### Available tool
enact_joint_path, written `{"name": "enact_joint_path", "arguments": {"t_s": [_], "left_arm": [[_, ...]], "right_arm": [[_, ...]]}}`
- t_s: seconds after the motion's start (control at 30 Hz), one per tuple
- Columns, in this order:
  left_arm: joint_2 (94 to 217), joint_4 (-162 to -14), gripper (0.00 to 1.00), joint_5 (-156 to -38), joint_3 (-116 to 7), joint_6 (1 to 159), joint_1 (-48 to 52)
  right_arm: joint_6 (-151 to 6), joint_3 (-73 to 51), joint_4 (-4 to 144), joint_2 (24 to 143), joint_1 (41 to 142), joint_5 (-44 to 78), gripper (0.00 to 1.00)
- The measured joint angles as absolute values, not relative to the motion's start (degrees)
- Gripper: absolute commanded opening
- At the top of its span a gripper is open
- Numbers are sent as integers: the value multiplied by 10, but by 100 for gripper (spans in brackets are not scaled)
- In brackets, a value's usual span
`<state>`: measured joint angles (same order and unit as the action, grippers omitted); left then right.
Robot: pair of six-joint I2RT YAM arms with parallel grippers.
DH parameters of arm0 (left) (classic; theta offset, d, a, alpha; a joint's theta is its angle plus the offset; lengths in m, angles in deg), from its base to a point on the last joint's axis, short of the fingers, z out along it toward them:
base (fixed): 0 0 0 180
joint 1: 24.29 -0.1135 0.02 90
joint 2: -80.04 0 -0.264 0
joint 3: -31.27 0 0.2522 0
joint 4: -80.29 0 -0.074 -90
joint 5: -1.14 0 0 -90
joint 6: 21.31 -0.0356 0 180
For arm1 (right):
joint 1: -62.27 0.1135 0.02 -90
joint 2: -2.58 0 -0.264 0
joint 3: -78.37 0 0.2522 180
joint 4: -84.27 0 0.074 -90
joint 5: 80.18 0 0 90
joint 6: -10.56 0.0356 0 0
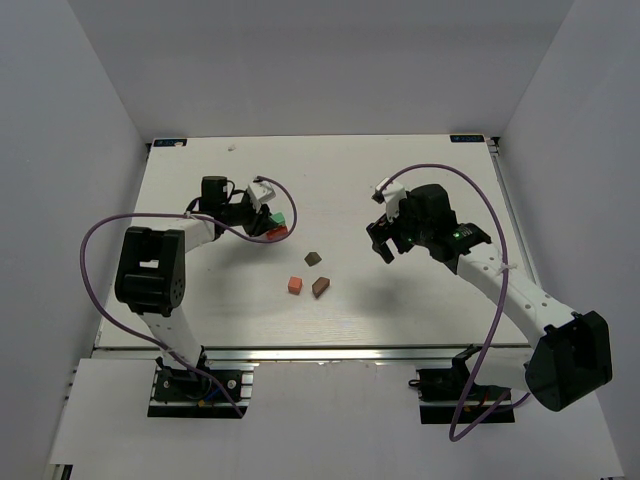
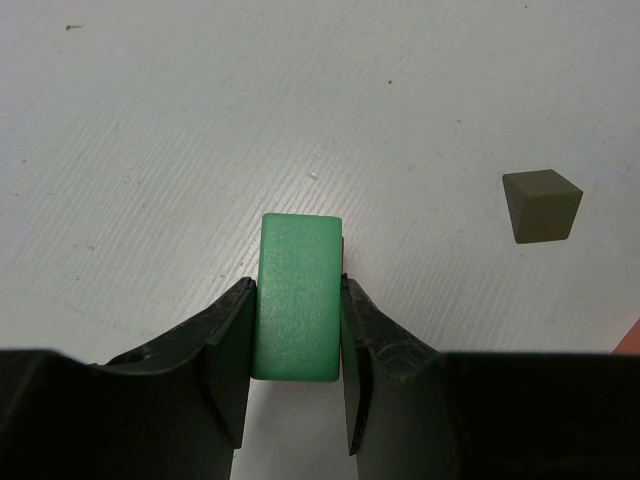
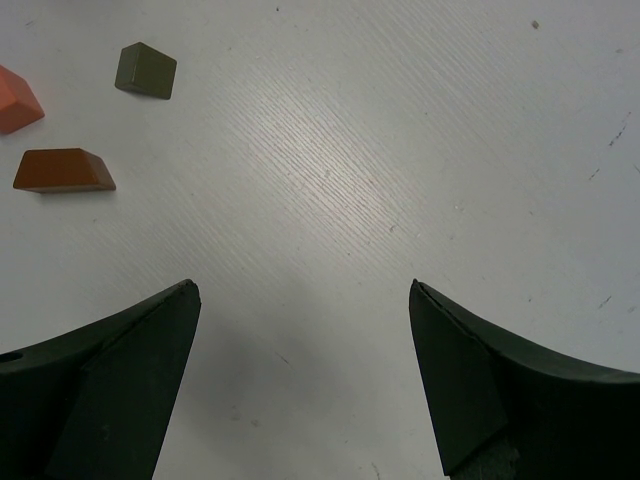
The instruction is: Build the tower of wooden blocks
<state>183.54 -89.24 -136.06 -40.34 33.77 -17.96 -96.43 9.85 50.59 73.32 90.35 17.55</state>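
Observation:
My left gripper [image 1: 270, 221] is shut on the mint-green slab [image 1: 279, 216], which its two jaws [image 2: 298, 290] clamp on both long sides in the left wrist view [image 2: 298, 300]. The red notched piece [image 1: 277, 233] lies right under or against the slab; I cannot tell whether they touch. The orange cube [image 1: 295, 285] and two dark brown pieces [image 1: 313, 258] [image 1: 320, 287] lie loose mid-table. My right gripper [image 1: 385, 246] is open and empty [image 3: 305, 300], to the right of them. No standing tower shows.
The right wrist view shows the olive-brown piece [image 3: 146, 70], the brown wedge [image 3: 63, 171] and the orange cube [image 3: 15, 100] at its upper left. The left wrist view shows one brown piece [image 2: 541, 205] to the right. White walls enclose the table [image 1: 420, 170].

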Motion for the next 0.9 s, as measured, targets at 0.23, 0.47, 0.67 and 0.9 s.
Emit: {"name": "enact_joint_path", "arguments": {"t_s": [0.23, 0.47, 0.67, 0.9], "left_arm": [[1839, -885, 0, -1360, -403, 333, -180], [1839, -881, 0, -1361, -403, 334, -180], [1839, -881, 0, -1361, -402, 338, -180], [1841, -886, 0, -1361, -400, 349, -180]], "right_arm": [[-965, 98, 505, 733, 903, 177, 89], [-966, 95, 501, 733, 903, 178, 89], [-967, 95, 500, 733, 903, 179, 89], [-968, 95, 500, 733, 903, 180, 89]]}}
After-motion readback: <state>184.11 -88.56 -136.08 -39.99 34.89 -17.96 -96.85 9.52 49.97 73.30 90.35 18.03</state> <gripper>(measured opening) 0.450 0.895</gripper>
